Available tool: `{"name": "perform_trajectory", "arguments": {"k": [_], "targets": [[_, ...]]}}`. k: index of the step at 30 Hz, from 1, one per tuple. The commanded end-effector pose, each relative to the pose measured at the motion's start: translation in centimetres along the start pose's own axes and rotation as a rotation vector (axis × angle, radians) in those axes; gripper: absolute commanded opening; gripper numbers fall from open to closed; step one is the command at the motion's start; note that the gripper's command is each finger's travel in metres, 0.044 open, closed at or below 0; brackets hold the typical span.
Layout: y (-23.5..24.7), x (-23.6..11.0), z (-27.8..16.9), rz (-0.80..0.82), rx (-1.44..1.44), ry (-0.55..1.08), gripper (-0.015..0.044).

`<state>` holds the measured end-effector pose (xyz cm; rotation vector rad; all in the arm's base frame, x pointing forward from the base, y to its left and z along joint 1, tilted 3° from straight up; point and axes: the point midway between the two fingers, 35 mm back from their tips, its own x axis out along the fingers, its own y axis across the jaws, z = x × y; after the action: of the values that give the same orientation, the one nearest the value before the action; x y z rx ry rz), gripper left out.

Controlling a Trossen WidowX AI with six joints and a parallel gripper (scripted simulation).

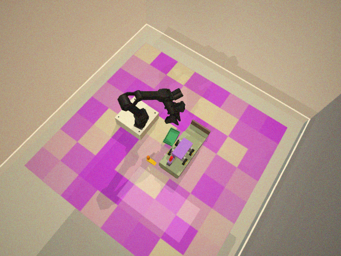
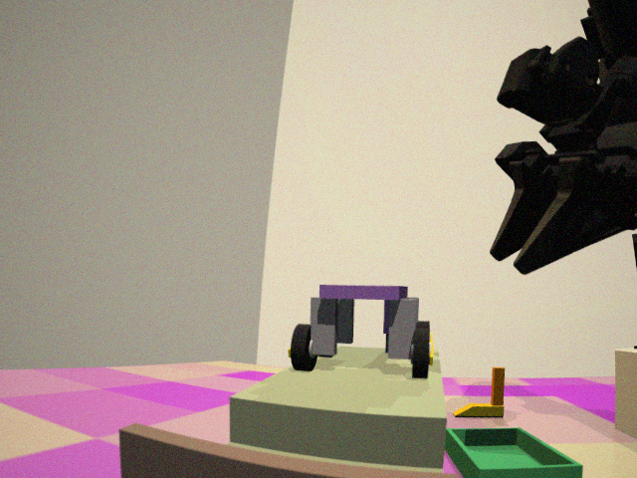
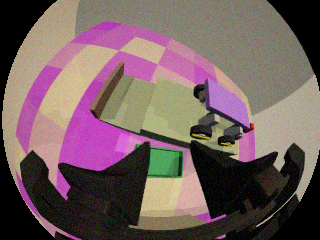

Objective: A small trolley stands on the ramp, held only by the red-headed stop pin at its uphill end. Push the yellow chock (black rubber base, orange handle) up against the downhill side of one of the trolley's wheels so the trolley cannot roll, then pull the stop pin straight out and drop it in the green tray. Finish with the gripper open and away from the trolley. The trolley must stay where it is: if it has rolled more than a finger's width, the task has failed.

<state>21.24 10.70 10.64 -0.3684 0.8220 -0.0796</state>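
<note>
Gripper [image 2: 512, 259], fingers half-parted on nothing, hangs above the green tray [image 1: 171, 136]; it should probably approach the yellow chock [image 1: 151, 161] low, behind its handle.

Floor [image 1: 68, 41]: plain beige, darker grey at one corner.
Mat [image 1: 176, 192]: magenta, pink, cream checks, pale white-edged border.
Walls [image 2: 128, 179]: grey beside cream.

In the top view the trolley [image 1: 182, 149] sits on the ramp [image 1: 186, 150], with the stop pin [image 1: 171, 159] at its 7 o'clock end. The tray [image 1: 171, 136] lies just beside the ramp at 10 o'clock. The chock [image 1: 150, 160] rests on the mat [image 1: 234, 154] at 9 o'clock, apart from the ramp. The gripper [image 1: 172, 120] hangs above the tray's 12 o'clock side.
</note>
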Motion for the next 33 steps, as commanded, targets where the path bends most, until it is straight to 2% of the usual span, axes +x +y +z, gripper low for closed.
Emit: {"name": "perform_trajectory", "arguments": {"k": [1,16,33], "targets": [[-1.3,1.0,0.1,-0.02,-0.099,0.066,0.019],[-7.2,4.2,-1.5,0.0,-0.439,0.33,0.019],[-13.8,5.9,-4.8,0.205,-0.736,0.536,0.019]]}}
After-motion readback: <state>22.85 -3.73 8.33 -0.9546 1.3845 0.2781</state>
